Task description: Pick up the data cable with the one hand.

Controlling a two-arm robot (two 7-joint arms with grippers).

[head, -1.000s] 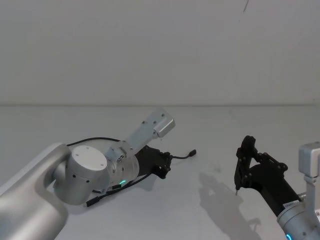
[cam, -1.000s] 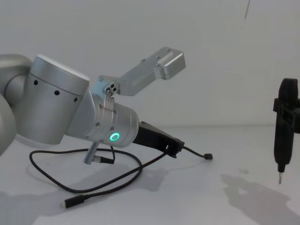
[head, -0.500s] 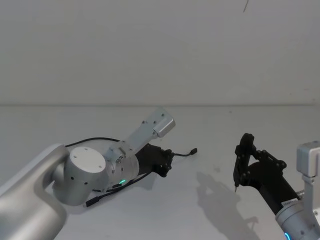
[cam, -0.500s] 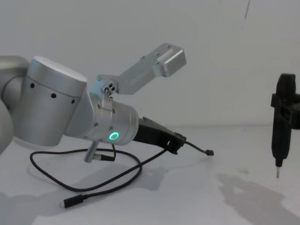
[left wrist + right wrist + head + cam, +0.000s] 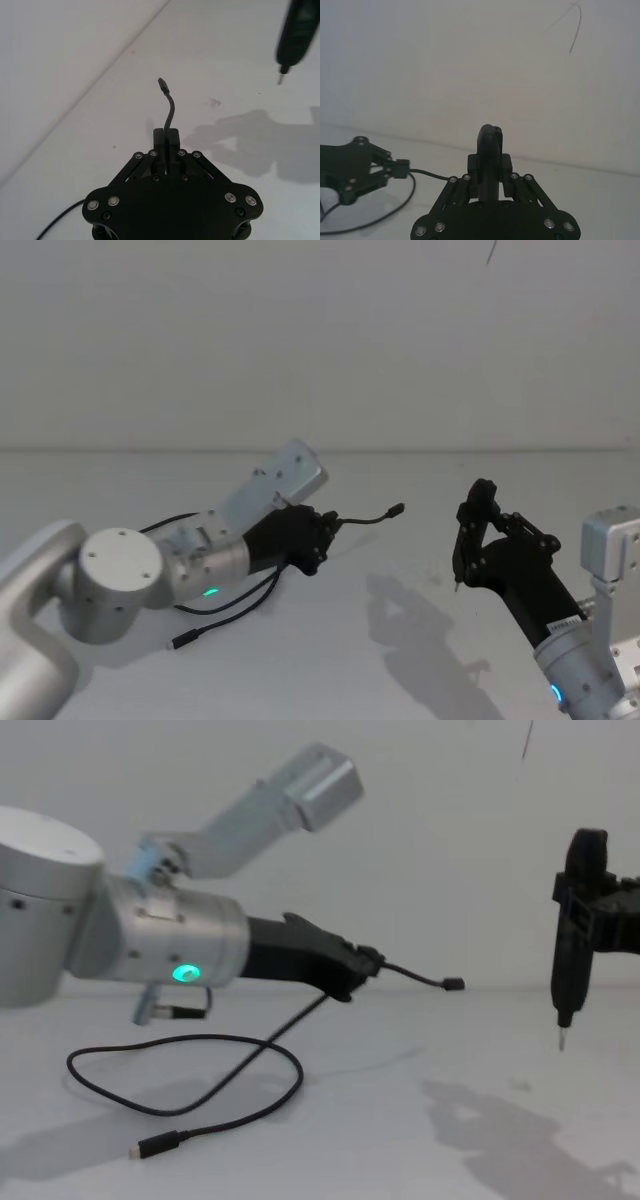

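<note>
Left tool is closed narrow on the data cable, pinching it near one end, and is held up off the counter. In the left wrist view the cord runs out btwn the two fingers. Right tool hangs well across from the left tool, clamped on a pen-shaped tool w/ its tip down, prob. idle.

Risks, as I judge them:
- Grip is on a thin round cord, not on a plug. Most of the length lies below and behind the left tool, so its weight and drag on the counter could pull the cord through the fingers on a fast lift.
- The loop under the left tool could tighten or kink as it comes up. The far plug may skid or whip once it leaves the surface.
- The free plug sticks out ahead of the left tool toward the pen tip. A sideways swing that way could knock the two together.

Orientation: the short stub ahead of the left tool lies roughly along the tool's own axis, near level w/ a slight bend, plug end pointing away from the left tool toward the right tool's side. Behind the grip the cord drops at a slant to the counter, curls into one wide flat loop beneath the left arm, and ends at the far plug lying flat, i.e. only the front part is off the surface. Lift looks partly done.
</note>
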